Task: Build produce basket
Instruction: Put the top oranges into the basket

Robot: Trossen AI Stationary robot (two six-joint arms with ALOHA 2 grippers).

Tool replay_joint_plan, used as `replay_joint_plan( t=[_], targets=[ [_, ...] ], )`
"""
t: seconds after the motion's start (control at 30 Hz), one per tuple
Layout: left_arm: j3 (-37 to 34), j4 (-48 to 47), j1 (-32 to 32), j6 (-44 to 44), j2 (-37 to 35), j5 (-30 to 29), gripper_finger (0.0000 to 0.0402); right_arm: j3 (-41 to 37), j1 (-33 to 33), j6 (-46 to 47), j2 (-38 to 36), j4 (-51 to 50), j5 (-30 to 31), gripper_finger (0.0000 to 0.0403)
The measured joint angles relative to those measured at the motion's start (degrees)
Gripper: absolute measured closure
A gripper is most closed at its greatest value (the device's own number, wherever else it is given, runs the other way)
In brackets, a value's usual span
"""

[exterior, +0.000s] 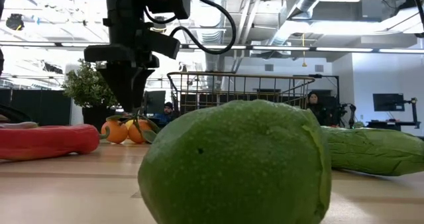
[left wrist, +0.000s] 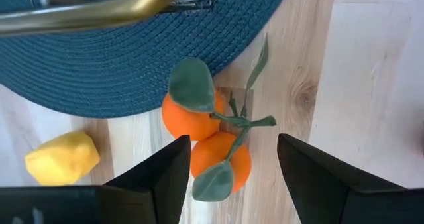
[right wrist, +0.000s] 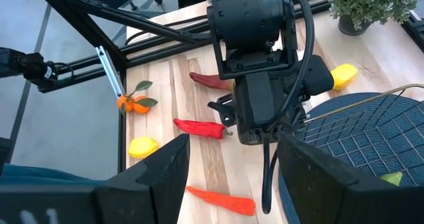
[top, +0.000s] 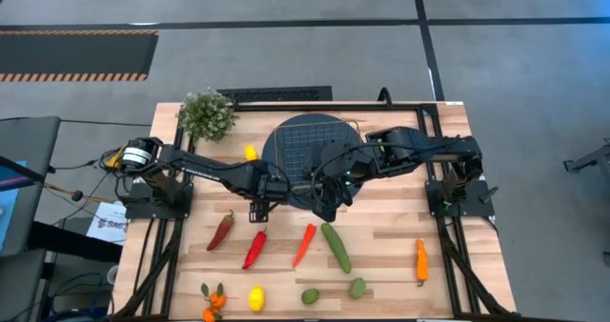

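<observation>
A pair of leafy tangerines (left wrist: pixel 205 141) rests on the wood beside the blue disc (left wrist: pixel 99 71), which carries the wire basket (top: pixel 310 141). My left gripper (left wrist: pixel 232 141) points down just above them, open. Its fingers stand either side of the nearer tangerine (exterior: pixel 129 130) without touching it. My right gripper (right wrist: pixel 232 177) hangs open and high over the basket's near side, with nothing between its fingers. Loose produce lies toward the near edge: red peppers (top: pixel 254 249), a carrot, a cucumber (top: pixel 335 248), limes (top: pixel 310 296), a lemon (top: pixel 255 298) and more tangerines (top: pixel 212 301).
A lemon (left wrist: pixel 63 159) lies by the disc, near the left gripper. A potted plant (top: pixel 207 114) stands at the far left. An orange pepper (top: pixel 420 262) lies near right. In the low view a lime (exterior: pixel 235 164) fills the foreground. People sit in the room behind.
</observation>
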Motion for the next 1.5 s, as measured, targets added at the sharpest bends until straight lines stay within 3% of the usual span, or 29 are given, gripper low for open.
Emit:
replay_joint_plan(
  t=[0.47,1.1,1.3,1.5],
  targets=[
    [0.0,-1.2,0.0,5.5,0.0,-1.0,0.0189,0.0,0.0,-0.1,0.0,0.0,0.0,0.0155],
    [0.0,0.3,-0.2,6.6,0.0,-2.0,0.0189,0.0,0.0,-0.2,0.0,0.0,0.0,0.0155],
    [0.0,0.2,-0.2,1.3,0.0,-4.3,0.0189,0.0,0.0,-0.2,0.0,0.0,0.0,0.0155],
    [0.0,-0.1,-0.2,-5.6,0.0,-1.5,0.0189,0.0,0.0,-0.2,0.0,0.0,0.0,0.0155]
  ],
)
